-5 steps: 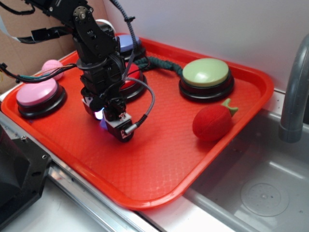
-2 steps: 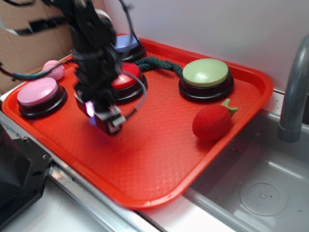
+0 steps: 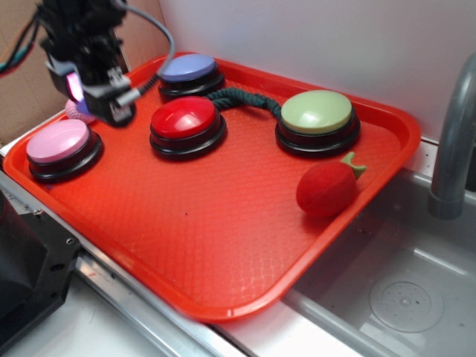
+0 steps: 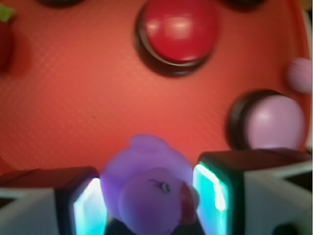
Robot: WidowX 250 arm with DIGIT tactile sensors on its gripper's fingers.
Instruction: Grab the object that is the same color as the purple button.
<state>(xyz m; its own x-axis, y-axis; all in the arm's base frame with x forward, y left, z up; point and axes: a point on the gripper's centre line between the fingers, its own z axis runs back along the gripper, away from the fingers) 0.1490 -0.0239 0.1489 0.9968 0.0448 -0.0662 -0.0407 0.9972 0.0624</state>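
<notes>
The tool hangs raised above the tray's left end; fingers clamped.

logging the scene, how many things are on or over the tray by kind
buttons: 4 (purple button, red, pink, green)
toys: 3 (purple duck in the tool, pink ball, red plush)
rope: 1
total: 8

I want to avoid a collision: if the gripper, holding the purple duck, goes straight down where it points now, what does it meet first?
Probably bare tray floor. In the wrist view, past the duck in the gripper, lies open tray; the red button and pink button sit off to the side. Depth is unclear.
</notes>
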